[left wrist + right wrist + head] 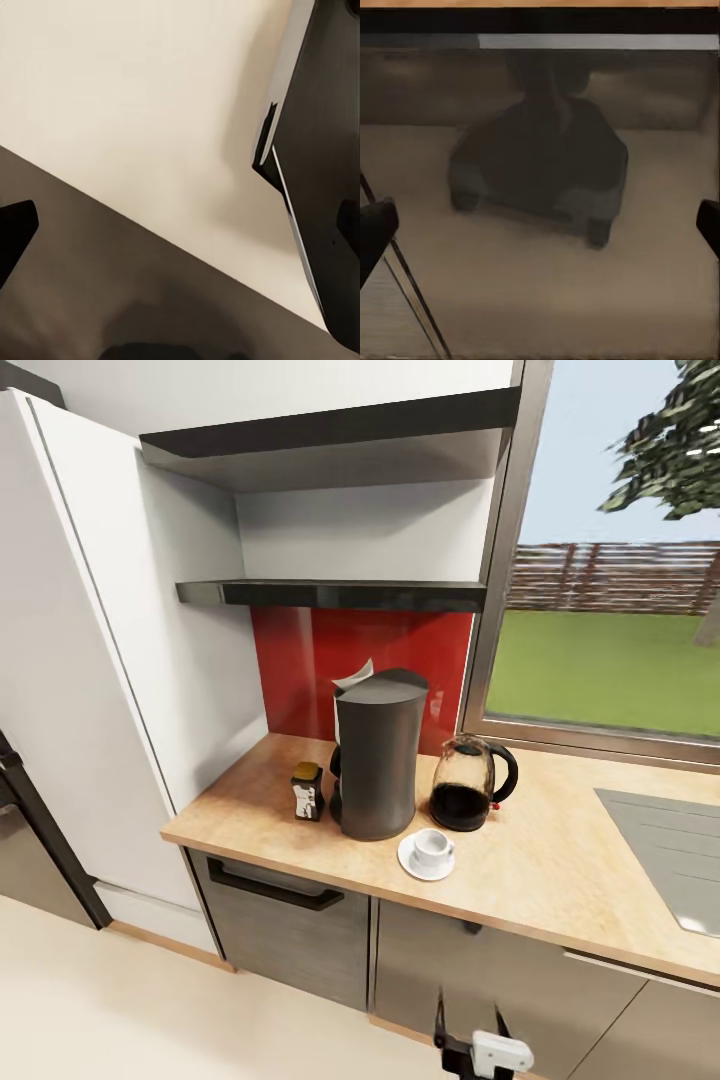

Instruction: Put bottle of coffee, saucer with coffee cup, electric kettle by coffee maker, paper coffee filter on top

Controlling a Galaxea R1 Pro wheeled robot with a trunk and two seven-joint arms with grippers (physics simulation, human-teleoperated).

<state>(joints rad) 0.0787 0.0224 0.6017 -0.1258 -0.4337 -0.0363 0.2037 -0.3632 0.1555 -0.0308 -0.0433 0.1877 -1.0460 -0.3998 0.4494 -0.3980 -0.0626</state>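
From the head view, the tall dark-grey coffee maker [378, 755] stood on the pale wooden countertop [560, 870], a white paper filter [352, 678] at its top. The small dark coffee bottle [308, 791], glass electric kettle [468, 784] and white cup [432, 846] on its white saucer [408, 859] sat close beside it. Judged best: verify placements and withdraw without nudging anything.

In the left wrist view, the left gripper [180, 225] hung spread and empty over floor.

In the right wrist view, the right gripper [540, 221] was likewise spread, holding nothing.

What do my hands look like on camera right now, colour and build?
In the head view, one hand at the frame's foot shows two thin black fingers on a white blocky housing with a small dark mark. Both wrist views show blunt black fingertips at the frame edges. No cables visible.
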